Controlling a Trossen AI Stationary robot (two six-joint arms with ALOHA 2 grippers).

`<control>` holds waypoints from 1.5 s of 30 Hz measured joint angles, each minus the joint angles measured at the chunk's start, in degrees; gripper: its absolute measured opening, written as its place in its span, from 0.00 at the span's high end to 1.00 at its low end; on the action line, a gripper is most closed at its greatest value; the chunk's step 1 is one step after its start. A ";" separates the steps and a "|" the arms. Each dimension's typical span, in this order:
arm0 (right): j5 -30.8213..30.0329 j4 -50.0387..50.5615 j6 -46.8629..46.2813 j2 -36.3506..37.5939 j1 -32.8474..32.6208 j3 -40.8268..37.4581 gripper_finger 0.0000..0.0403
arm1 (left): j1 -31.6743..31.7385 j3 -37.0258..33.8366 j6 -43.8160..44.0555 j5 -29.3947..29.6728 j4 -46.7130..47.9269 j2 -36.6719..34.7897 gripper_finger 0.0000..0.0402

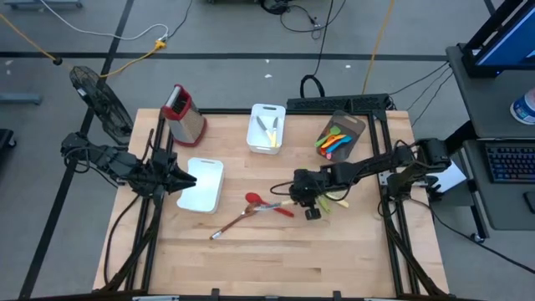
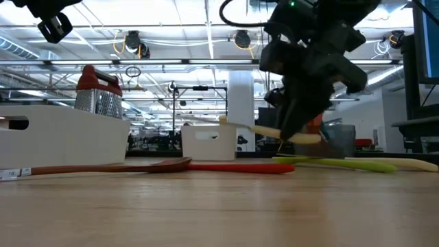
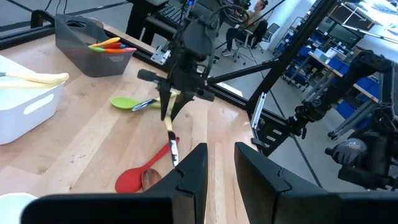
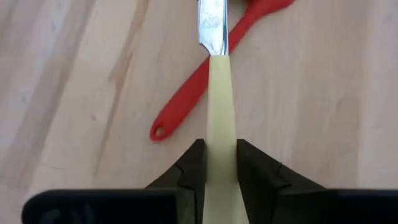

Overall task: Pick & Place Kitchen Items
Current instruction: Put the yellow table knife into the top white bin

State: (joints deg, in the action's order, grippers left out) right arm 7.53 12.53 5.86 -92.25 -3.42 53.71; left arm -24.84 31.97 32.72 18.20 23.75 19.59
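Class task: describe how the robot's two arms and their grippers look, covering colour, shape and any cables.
Both arms are dark, nearly black, built of jointed segments with black cables looping along them. The left gripper and the right gripper each end in two flat, blocky dark fingers with stepped inner faces. A small green light glows on top of the right arm in the low view.

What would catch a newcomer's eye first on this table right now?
Mid-table, the right gripper has its jaws shut on a cream-handled knife, lifted just above the wood. Beside it a red spoon lies crossed with a wooden spoon. At the back edge stands the red-topped grater; the left gripper waits over the white tray.
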 joint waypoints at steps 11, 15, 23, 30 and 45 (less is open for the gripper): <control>3.27 -7.79 -18.06 9.86 1.41 0.12 0.85 | 0.00 0.02 0.44 0.00 0.00 -0.02 0.80; 7.54 -18.51 -31.11 11.12 3.78 0.15 0.85 | 0.00 0.02 0.43 0.38 0.01 -0.01 0.80; 9.15 -37.68 -59.45 10.44 10.70 0.17 0.85 | 0.00 0.00 0.40 0.44 -0.04 0.23 0.80; 7.35 -39.05 -77.87 10.43 16.90 0.17 0.85 | 0.00 0.00 0.14 0.44 0.02 0.28 0.80; 9.31 -37.91 -93.97 7.86 27.91 0.16 0.85 | 0.00 0.00 -2.21 0.46 0.00 0.28 0.80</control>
State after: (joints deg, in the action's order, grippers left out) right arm 16.84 -25.38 -88.11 -84.39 24.49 53.87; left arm -24.84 31.97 30.51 18.65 23.75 19.88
